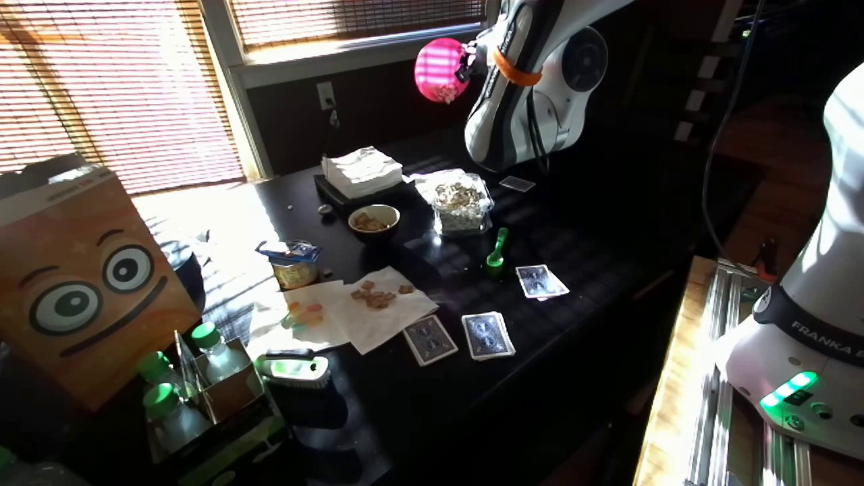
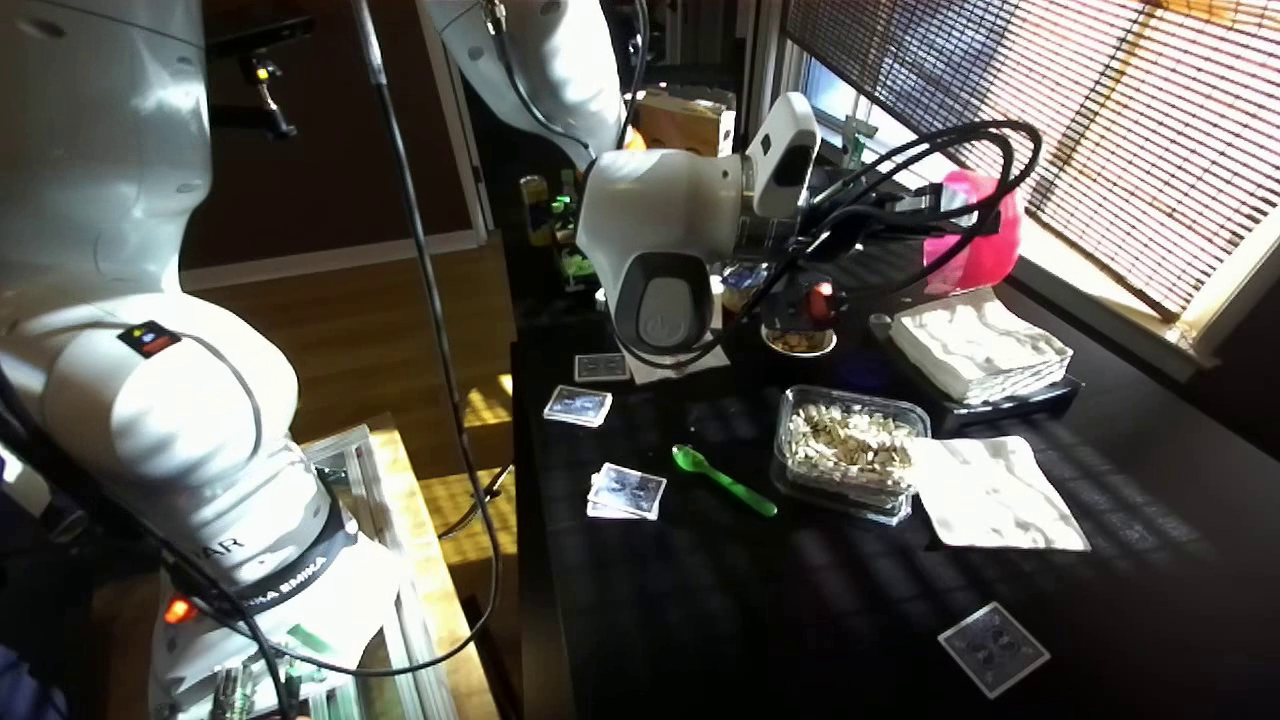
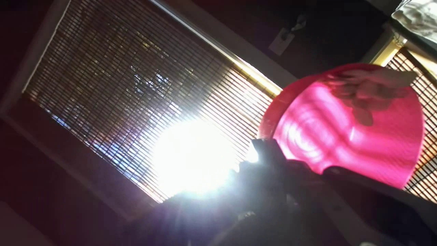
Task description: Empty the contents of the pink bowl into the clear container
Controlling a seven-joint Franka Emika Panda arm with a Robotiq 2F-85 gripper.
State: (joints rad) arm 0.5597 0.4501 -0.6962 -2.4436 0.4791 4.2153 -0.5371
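The pink bowl (image 1: 439, 67), with pale pieces (image 3: 365, 92) inside, is hanging tilted, higher than the table (image 2: 720, 620). The gripper (image 1: 464, 69) is pinching its rim, probably for leaving the mouth free to pour; the clear container (image 2: 845, 496) is standing lower, well apart, presumably for receiving.

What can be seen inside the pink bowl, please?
In the wrist view, the pink bowl holds pale pieces bunched against one side. Most of the bowl's inner surface is bare, and the fingers hide part of the bowl's edge.
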